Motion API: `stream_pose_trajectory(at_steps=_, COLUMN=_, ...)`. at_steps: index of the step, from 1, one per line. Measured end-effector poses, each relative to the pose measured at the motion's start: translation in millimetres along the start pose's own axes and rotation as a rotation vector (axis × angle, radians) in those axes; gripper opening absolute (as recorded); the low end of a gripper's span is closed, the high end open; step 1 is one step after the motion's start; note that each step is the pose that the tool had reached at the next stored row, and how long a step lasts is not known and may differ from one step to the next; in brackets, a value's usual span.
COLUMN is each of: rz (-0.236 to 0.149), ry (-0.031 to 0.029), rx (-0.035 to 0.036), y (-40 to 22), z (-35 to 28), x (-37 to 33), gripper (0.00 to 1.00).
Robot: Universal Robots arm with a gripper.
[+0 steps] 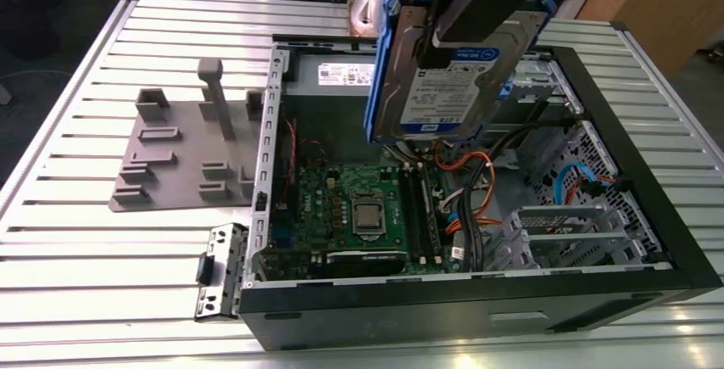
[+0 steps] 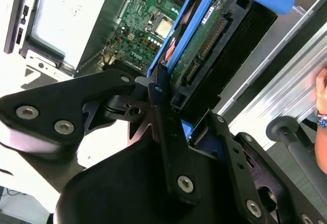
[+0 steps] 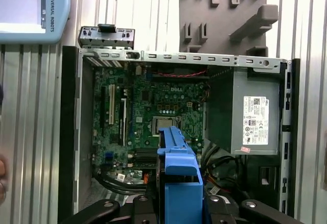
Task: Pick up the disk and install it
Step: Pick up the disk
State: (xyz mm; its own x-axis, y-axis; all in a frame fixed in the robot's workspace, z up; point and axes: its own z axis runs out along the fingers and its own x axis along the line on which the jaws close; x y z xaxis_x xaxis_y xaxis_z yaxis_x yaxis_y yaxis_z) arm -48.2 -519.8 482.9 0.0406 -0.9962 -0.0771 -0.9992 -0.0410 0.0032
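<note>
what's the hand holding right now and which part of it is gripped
The hand holds the disk, clamped across its flat faces at the upper end. The rest of it hangs free above the open computer case.

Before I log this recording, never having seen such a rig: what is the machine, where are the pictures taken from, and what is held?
It is a single robot arm ending in a gripper. The exterior view comes from a camera off the arm; both wrist views come from cameras riding near its wrist. The gripper is shut on the disk, a silver hard drive in blue carrier rails, held above an open computer case with its green motherboard exposed. The case lies on a slatted metal table, beside a grey plastic fixture and a small metal bracket.
</note>
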Motion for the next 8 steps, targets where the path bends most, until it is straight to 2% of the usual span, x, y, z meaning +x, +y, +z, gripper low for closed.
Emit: stream_pose_trajectory(at_steps=8, rz=0.000, ry=0.0002, rx=-0.0001, y=0.4, z=-0.1, x=10.2, gripper=0.36)
